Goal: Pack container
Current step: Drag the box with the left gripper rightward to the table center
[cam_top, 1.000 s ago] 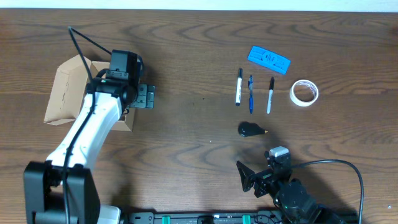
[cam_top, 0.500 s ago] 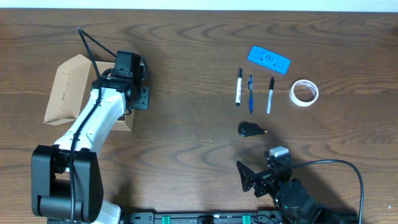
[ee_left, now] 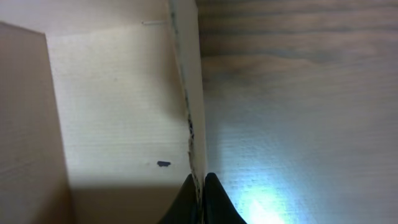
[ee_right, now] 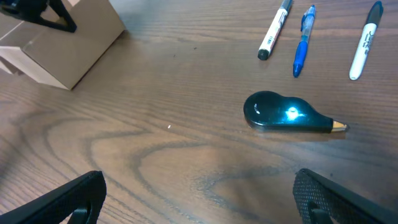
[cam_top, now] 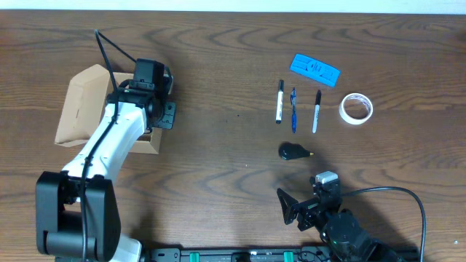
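Pinching the right-hand wall of the container (cam_top: 79,109), left gripper (ee_left: 200,186) pressed together on cardboard, with pens (cam_top: 293,109) and tape roll (cam_top: 357,108) lying well rightward, nearer the spread right gripper (ee_right: 199,202).

I look down into the brown box (ee_left: 118,106) from the left wrist camera. Its inside is plain and pale, with one small dark spot (ee_left: 163,164) low down. A thin wall of the box runs from the top down to my left gripper (ee_left: 200,198). The two dark fingers (ee_left: 214,202) squeeze that wall, one on each side. On the right is the wood table (ee_left: 298,93), with a bright patch of light near the fingers.
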